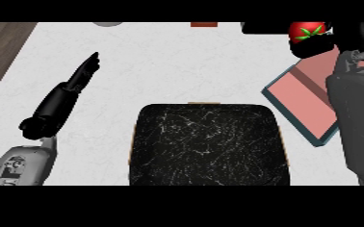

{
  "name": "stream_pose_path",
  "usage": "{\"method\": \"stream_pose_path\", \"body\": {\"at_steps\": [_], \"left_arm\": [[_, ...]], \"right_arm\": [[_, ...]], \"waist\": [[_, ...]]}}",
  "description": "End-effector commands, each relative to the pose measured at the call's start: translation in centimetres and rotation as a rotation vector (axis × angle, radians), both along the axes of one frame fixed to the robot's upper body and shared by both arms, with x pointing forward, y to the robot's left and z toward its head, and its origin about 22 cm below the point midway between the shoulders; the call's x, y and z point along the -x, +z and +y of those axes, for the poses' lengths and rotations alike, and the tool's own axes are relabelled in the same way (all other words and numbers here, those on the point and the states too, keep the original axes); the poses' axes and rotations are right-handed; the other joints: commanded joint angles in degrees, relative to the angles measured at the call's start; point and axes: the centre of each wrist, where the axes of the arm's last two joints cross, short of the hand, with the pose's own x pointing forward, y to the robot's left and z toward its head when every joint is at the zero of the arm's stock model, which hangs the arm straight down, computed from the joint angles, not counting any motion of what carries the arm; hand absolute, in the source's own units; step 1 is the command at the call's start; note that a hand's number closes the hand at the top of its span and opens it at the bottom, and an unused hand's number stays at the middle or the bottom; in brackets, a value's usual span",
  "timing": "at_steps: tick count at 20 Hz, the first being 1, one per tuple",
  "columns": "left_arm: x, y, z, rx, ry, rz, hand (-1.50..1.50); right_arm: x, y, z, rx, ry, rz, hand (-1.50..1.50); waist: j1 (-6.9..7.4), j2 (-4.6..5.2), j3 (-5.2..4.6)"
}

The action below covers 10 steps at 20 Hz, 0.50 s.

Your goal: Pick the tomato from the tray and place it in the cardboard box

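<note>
One tomato (pixel 307 30) was up near the top right corner, red with a green star of leaves on top. The right hand (pixel 313 47) was black and curled around it, holding it above the desk (pixel 163 62). The right arm ran down the right side and hid part of the box.

One cardboard box (pixel 307 107) sat on the right, just under the tomato. It was pink inside with a blue-green rim, and nothing showed in it.

One black tray (pixel 208 145) with white scratchy lines sat in the middle, close to the bottom. Nothing lay in it.

The left hand (pixel 84 73) rested on the left, well apart from the tray, with straight open fingers.
</note>
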Motion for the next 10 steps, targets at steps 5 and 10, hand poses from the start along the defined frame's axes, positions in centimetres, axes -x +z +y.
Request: {"method": "stream_pose_path", "body": {"at_steps": [5,10], "left_arm": [[0.7,-0.2,0.3,0.004,-0.015,0.018,0.00],[-1.0,1.0,-0.8,-0.012,-0.002,-0.004,0.00]], "right_arm": [[-2.0,-2.6,-7.2,-0.025,-0.020,0.389,1.50],[-2.5,-1.8,-10.6,-0.022,0.037,0.526,1.50]], "waist": [[0.46,0.10,0.00],[0.28,0.18,-0.01]]}}
